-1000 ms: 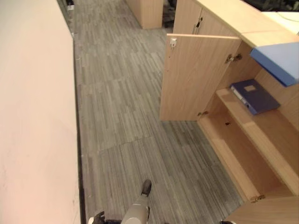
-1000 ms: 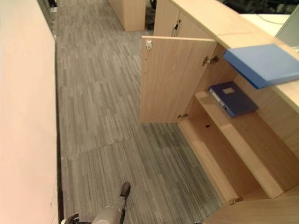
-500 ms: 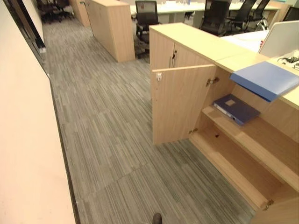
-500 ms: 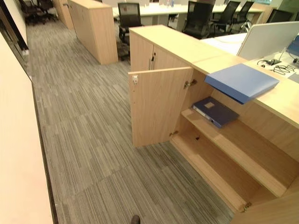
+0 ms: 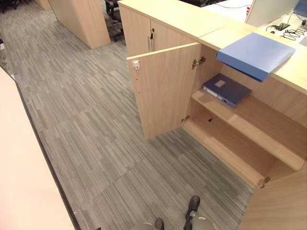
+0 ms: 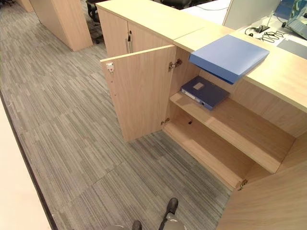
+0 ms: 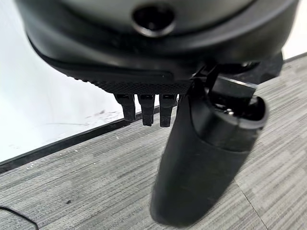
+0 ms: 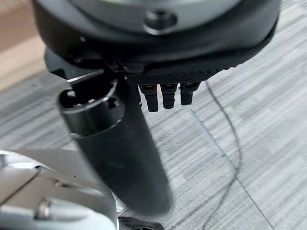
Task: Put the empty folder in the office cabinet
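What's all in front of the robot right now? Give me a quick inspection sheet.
Surface: cabinet top, light wood; grey striped carpet below.
Job's things: light blue folder lies on the cabinet top, overhanging its edge; office cabinet stands with its door swung open.
Clutter: dark blue binder lies flat on the upper shelf; lower shelf bare.
Hands: left hand and right hand hang over the carpet, fingers relaxed, holding nothing.
Cables: black cables on the desk behind.
Surroundings: more cabinets, office chair, pale wall.
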Motion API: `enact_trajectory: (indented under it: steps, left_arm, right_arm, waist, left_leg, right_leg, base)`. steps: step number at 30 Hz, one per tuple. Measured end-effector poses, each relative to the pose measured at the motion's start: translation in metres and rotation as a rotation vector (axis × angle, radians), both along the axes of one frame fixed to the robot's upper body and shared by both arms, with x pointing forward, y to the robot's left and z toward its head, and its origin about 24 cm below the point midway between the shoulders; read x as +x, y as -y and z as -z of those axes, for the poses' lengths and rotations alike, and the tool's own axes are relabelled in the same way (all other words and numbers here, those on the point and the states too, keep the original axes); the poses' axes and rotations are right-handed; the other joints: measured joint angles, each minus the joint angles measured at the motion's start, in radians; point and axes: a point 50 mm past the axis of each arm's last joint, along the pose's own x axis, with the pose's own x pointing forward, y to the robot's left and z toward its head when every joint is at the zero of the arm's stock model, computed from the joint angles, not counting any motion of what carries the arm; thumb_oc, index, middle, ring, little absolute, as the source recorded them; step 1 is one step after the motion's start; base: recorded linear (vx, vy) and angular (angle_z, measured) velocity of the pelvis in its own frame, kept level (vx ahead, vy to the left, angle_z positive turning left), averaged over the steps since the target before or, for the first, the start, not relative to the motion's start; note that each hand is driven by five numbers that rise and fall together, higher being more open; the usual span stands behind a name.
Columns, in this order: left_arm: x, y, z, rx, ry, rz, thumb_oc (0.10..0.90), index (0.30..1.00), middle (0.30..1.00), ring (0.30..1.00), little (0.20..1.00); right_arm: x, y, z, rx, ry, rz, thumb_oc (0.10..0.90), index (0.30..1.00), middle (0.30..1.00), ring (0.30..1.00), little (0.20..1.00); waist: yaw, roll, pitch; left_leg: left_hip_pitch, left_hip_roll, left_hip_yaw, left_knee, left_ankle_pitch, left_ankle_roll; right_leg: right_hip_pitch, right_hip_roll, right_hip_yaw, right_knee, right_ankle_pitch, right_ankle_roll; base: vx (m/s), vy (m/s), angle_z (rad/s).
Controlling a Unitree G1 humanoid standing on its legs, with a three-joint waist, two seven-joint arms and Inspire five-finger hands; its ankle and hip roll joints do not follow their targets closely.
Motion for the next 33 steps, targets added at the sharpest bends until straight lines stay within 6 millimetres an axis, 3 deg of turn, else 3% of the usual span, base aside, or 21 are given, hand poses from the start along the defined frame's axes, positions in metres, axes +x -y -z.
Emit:
enact_trajectory:
  steps: [3,4,5,6,7,9,12,15,17,18,20,24,26,29,30,32,33]
  left_arm:
    - [-0.013,0.003,0.002,0.000,-0.039,-0.001,0.800,0.900,0.900,0.900,0.900]
    - [-0.018,0.003,0.003,0.002,-0.055,-0.008,0.800,0.900,0.900,0.900,0.900]
    - [-0.021,0.002,0.003,0.003,-0.064,-0.012,0.800,0.900,0.900,0.900,0.900]
    - [-0.017,0.001,0.002,0.006,-0.057,-0.009,0.800,0.900,0.900,0.900,0.900]
    - [-0.008,0.004,0.002,0.003,-0.032,0.008,0.800,0.900,0.900,0.900,0.900]
    - [0.013,0.009,0.000,0.003,0.020,0.071,0.800,0.900,0.900,0.900,0.900]
    - [0.038,0.008,-0.007,0.019,0.096,0.137,0.800,0.900,0.900,0.900,0.900]
    - [0.064,0.007,-0.016,0.028,0.206,0.153,0.800,0.900,0.900,0.900,0.900]
    - [0.088,0.008,-0.027,0.032,0.300,0.178,0.800,0.900,0.900,0.900,0.900]
    - [0.096,0.009,-0.033,0.037,0.354,0.201,0.800,0.900,0.900,0.900,0.900]
    - [0.107,0.010,-0.042,0.041,0.408,0.238,0.800,0.900,0.900,0.900,0.900]
    - [0.152,0.021,-0.076,0.032,0.622,0.345,0.800,0.900,0.900,0.900,0.900]
    - [0.162,0.022,-0.087,0.029,0.682,0.379,0.800,0.900,0.900,0.900,0.900]
    - [0.161,0.020,-0.089,0.011,0.687,0.416,0.800,0.900,0.900,0.900,0.900]
    - [0.159,0.020,-0.090,-0.008,0.693,0.439,0.800,0.900,0.900,0.900,0.900]
    - [0.155,0.022,-0.091,-0.034,0.704,0.458,0.800,0.900,0.900,0.900,0.900]
    - [0.152,0.022,-0.089,-0.053,0.701,0.450,0.800,0.900,0.900,0.900,0.900]
  right_arm:
    - [-0.006,-0.002,0.001,0.008,-0.007,0.018,0.800,0.900,0.900,0.900,0.900]
    - [-0.002,-0.001,0.000,0.006,0.005,0.010,0.800,0.900,0.900,0.900,0.900]
    - [-0.002,-0.001,0.000,0.006,0.006,0.014,0.800,0.900,0.900,0.900,0.900]
    - [-0.004,0.000,0.000,0.002,0.004,0.025,0.800,0.900,0.900,0.900,0.900]
    - [-0.002,0.005,-0.001,-0.013,0.009,0.022,0.800,0.900,0.900,0.900,0.900]
    - [0.013,0.015,-0.005,-0.044,0.046,0.011,0.800,0.900,0.900,0.900,0.900]
    - [0.039,0.021,-0.012,-0.066,0.132,-0.004,0.800,0.900,0.900,0.900,0.900]
    - [0.062,0.015,-0.017,-0.049,0.208,-0.031,0.800,0.900,0.900,0.900,0.900]
    - [0.066,0.007,-0.016,-0.028,0.214,-0.045,0.800,0.900,0.900,0.900,0.900]
    - [0.062,0.002,-0.013,-0.017,0.200,-0.060,0.800,0.900,0.900,0.900,0.900]
    - [0.060,0.000,-0.012,-0.011,0.193,-0.077,0.800,0.900,0.900,0.900,0.900]
    - [0.047,0.004,-0.010,-0.016,0.151,-0.074,0.800,0.900,0.900,0.900,0.900]
    - [0.047,0.005,-0.010,-0.013,0.151,-0.076,0.800,0.900,0.900,0.900,0.900]
    - [0.049,0.006,-0.011,-0.005,0.155,-0.077,0.800,0.900,0.900,0.900,0.900]
    - [0.053,0.008,-0.013,-0.006,0.162,-0.082,0.800,0.900,0.900,0.900,0.900]
    - [0.055,0.015,-0.015,-0.017,0.165,-0.073,0.800,0.900,0.900,0.900,0.900]
    - [0.058,0.021,-0.017,-0.029,0.168,-0.075,0.800,0.900,0.900,0.900,0.900]
  waist:
    - [-0.012,0.023,-0.012]
    - [-0.028,0.037,-0.019]
    - [-0.035,0.041,-0.023]
    - [-0.036,0.039,-0.024]
    - [-0.036,0.038,-0.023]
    - [-0.043,0.024,-0.023]
    - [-0.053,0.018,-0.024]
    - [-0.050,-0.008,-0.023]
    - [-0.043,-0.028,-0.018]
    - [-0.025,-0.034,-0.019]
    - [-0.021,-0.038,-0.017]
    - [-0.031,-0.052,-0.010]
    - [-0.021,-0.078,0.003]
    - [-0.019,-0.094,0.028]
    - [-0.016,-0.091,0.035]
    - [0.007,-0.073,0.050]
    - [0.000,-0.042,0.060]
  left_leg:
    - [0.026,0.064,-0.004,-0.003,-0.035,-0.034]
    - [0.026,0.105,-0.009,-0.003,-0.045,-0.072]
    - [0.029,0.126,-0.014,-0.001,-0.048,-0.086]
    - [0.029,0.147,-0.018,0.017,-0.042,-0.099]
    - [0.021,0.165,-0.012,0.038,-0.029,-0.116]
    - [0.001,0.187,0.003,0.068,0.002,-0.160]
    - [0.001,0.228,0.013,0.066,0.009,-0.170]
    - [-0.006,0.263,0.054,0.116,0.002,-0.178]
    - [-0.055,0.284,0.058,0.280,0.000,-0.185]
    - [-0.100,0.312,0.050,0.425,0.003,-0.186]
    - [-0.121,0.326,0.041,0.488,0.006,-0.179]
    - [-0.097,0.327,0.025,0.400,0.021,-0.197]
    - [-0.088,0.270,-0.003,0.318,0.011,-0.187]
    - [-0.134,0.189,-0.090,0.236,-0.016,-0.183]
    - [-0.170,0.138,-0.153,0.166,-0.012,-0.182]
    - [-0.197,0.106,-0.206,0.098,0.029,-0.176]
    - [-0.244,0.095,-0.238,0.102,0.075,-0.170]
  right_leg:
    - [0.005,0.045,-0.011,0.047,-0.001,-0.020]
    - [0.010,0.083,-0.021,0.063,-0.035,-0.071]
    - [0.020,0.102,-0.029,0.069,-0.050,-0.096]
    - [0.017,0.112,-0.049,0.097,-0.065,-0.184]
    - [0.019,0.119,-0.066,0.119,-0.097,-0.207]
    - [0.019,0.126,-0.066,0.153,-0.153,-0.213]
    - [0.017,0.166,-0.062,0.165,-0.193,-0.234]
    - [0.020,0.202,-0.045,0.167,-0.217,-0.258]
    - [0.052,0.234,-0.014,0.139,-0.235,-0.254]
    - [0.090,0.260,0.002,0.107,-0.227,-0.268]
    - [0.112,0.279,0.021,0.092,-0.237,-0.283]
    - [0.108,0.299,0.040,0.076,-0.230,-0.298]
    - [0.111,0.286,0.085,0.065,-0.220,-0.315]
    - [0.148,0.274,0.119,0.044,-0.205,-0.309]
    - [0.169,0.275,0.147,0.021,-0.207,-0.277]
    - [0.174,0.280,0.183,0.008,-0.185,-0.272]
    - [0.191,0.293,0.198,-0.012,-0.178,-0.260]
  base:
    - [0.46,-0.390,-0.03]
    - [0.23,-0.285,0.12]
    - [0.23,-0.316,0.25]
    - [0.30,-0.404,0.36]
    - [0.23,-0.299,0.42]
    - [0.14,-0.219,0.38]
    - [0.18,-0.219,0.08]
    - [0.19,-0.233,-0.25]
    - [0.14,-0.169,-0.41]
    - [0.08,-0.047,-0.57]
    - [0.12,-0.053,-0.37]
    - [0.06,0.015,-0.03]
    - [0.11,0.089,-0.35]
    - [0.08,0.138,-0.45]
    - [0.07,0.138,-0.46]
    - [0.09,0.164,-0.68]
    - [0.07,0.116,-0.61]
